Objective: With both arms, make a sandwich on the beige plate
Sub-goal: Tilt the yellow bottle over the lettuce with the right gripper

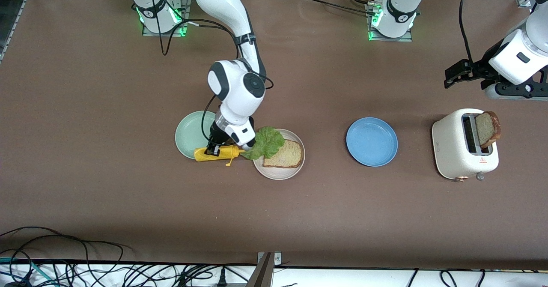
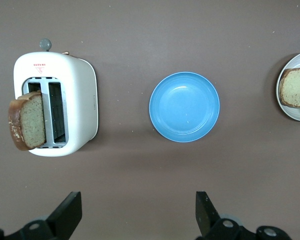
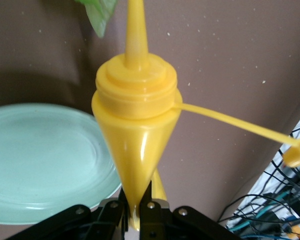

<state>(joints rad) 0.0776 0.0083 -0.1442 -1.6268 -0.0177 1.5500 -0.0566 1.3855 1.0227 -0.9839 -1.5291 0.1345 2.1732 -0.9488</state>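
Note:
The beige plate (image 1: 278, 173) holds one bread slice (image 1: 284, 155) with a green lettuce leaf (image 1: 266, 142) lying partly on it and over the rim. My right gripper (image 1: 212, 151) is shut on a yellow squeeze bottle (image 1: 220, 153) that lies sideways between the mint-green plate (image 1: 190, 135) and the beige plate, nozzle toward the lettuce. In the right wrist view the fingers pinch the bottle (image 3: 137, 125) near its base. A second bread slice (image 1: 488, 128) sticks out of the white toaster (image 1: 458, 150). My left gripper (image 1: 454, 75) hangs open and holds nothing, up above the table by the toaster.
A blue plate (image 1: 371, 142) holding nothing sits between the beige plate and the toaster. The bottle's cap hangs loose on its tether (image 3: 240, 125). Cables run along the table edge nearest the front camera.

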